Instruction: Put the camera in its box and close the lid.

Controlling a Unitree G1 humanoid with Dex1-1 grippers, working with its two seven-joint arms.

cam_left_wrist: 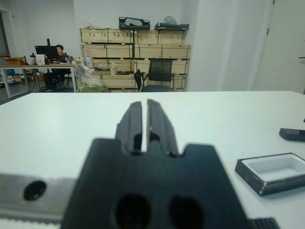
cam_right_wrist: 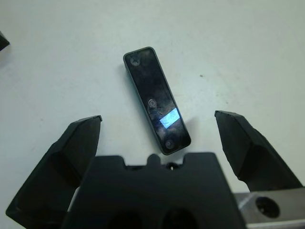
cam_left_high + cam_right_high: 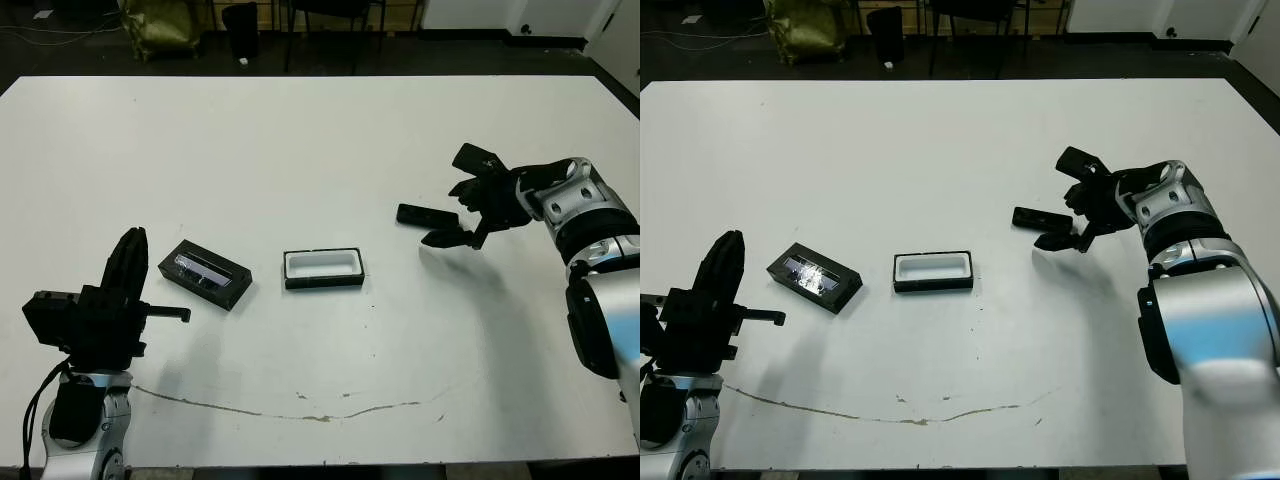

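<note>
Hovering wide-open, right gripper (image 2: 159, 129) straddles camera (image 2: 156, 99), seemingly without contact.

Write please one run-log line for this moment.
right gripper: open, over slim black bar camera | white-lined black tray box: empty | windowed black lid: on table | left gripper: shut, idle

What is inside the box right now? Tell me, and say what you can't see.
The box holds nothing: only its white lining shows. The camera lies flat on the table apart from it, between the open right gripper's fingers. The near inner wall is hidden by its rim.
</note>
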